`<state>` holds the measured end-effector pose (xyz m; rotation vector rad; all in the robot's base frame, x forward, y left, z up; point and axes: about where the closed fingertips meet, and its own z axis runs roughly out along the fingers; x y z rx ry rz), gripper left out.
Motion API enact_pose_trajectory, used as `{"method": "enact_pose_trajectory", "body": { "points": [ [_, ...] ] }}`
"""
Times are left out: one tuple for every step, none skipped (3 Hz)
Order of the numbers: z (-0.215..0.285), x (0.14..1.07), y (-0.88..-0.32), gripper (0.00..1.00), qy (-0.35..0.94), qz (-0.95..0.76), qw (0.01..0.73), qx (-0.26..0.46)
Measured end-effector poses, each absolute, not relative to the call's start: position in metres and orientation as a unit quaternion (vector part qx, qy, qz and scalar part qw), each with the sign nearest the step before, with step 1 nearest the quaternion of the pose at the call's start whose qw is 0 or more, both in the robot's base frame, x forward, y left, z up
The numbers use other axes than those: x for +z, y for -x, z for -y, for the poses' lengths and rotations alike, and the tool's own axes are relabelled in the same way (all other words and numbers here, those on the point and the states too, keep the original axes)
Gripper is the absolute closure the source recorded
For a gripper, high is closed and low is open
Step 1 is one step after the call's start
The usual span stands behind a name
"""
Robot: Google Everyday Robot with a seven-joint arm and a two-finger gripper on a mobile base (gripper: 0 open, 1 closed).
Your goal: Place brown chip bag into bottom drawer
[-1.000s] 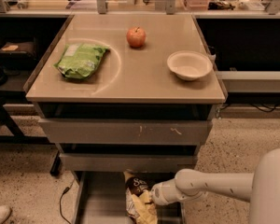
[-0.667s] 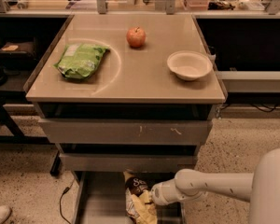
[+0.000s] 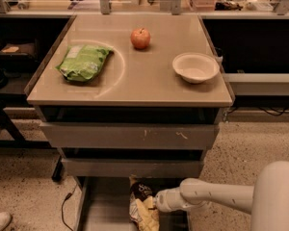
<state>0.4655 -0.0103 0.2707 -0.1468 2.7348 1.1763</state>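
Down at six o'clock in the view, below the cabinet's two upper fronts, the bottom drawer (image 3: 103,207) stands pulled out at floor level. The brown chip bag (image 3: 143,207) lies in its right half, dark end toward twelve o'clock and pale yellow end toward six. The tool (image 3: 157,202) comes in from three o'clock on the white arm (image 3: 216,194) and meets the bag's right edge. Whether it grips the bag or is free of it cannot be told, since the bag's folds cover the contact.

The bag looks to be on or near the tray floor, so the step in hand is probably the release and pull-out. To do it well, the bag should sit flat and fully inside the side rails before the tool lets go. The tool should then back out toward three o'clock, low and straight, so it does not drag the crinkly film with it.

The nearest obstacle is the middle drawer (image 3: 132,168), whose front overhangs the bag's dark end at twelve o'clock, so a rising move there would risk a knock. The drawer's right rail sits close under the arm.

On the worktop (image 3: 135,83) are a green chip bag (image 3: 83,61) at ten o'clock, an apple (image 3: 140,38) at twelve and a bowl (image 3: 195,67) at two, all well apart from the work. A cable (image 3: 67,202) lies on the floor at eight o'clock.
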Motion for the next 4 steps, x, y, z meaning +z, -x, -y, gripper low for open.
{"method": "enact_pose_trajectory", "body": {
  "points": [
    [0.011,0.254,-0.472,1.0,0.03,-0.911,0.084,0.402],
    [0.011,0.242,-0.479,1.0,0.019,-0.909,0.088,0.407],
    [0.006,0.227,-0.482,1.0,0.01,-0.906,0.089,0.413],
    [0.003,0.214,-0.482,1.0,-0.002,-0.903,0.093,0.42]
  ]
}}
